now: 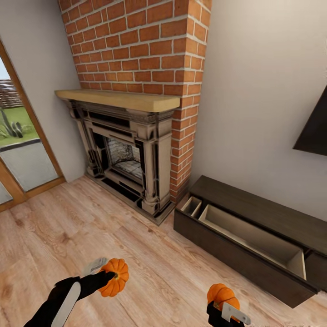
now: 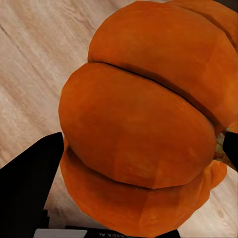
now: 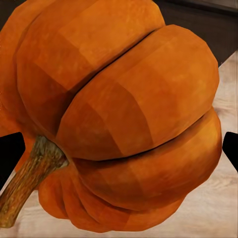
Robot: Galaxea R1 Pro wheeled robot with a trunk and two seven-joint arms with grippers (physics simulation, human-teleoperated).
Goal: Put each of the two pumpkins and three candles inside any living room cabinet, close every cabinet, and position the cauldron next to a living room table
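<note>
Step in hand: you are carrying both pumpkins toward the cabinet; by my reading this is the approach, with neither fruit stowed yet.
Left hand: your left hand is closed around the left pumpkin, held up over the wooden floor; in the left wrist view its dark fingers sit against the ribbed sides of that pumpkin.
Right hand: your right hand is clamped on the right pumpkin, low at the near edge of the head view; the right wrist view shows that pumpkin sideways, its stem sticking out to one side.
Cabinet: it stands ahead and to your right against the pale wall, just beside the brick fireplace. Its long drawer is pulled out, and a small compartment sits at the fireplace end.
Next move: likely roll closer and turn right, then bring one hand over the open drawer and lower before letting go, clearing the front lip.
Pumpkin surface: bright orange, matte, deep ribs, flattened-round; the stem is rough, brown and woody.
Cabinet material: dark brown wood outside, flat and plain; pale beige, smooth inside.
Surroundings: red brick chimney, light wood mantel, grained plank floor.
Other task things: candles, cauldron and tabletop cannot be placed from here.
</note>
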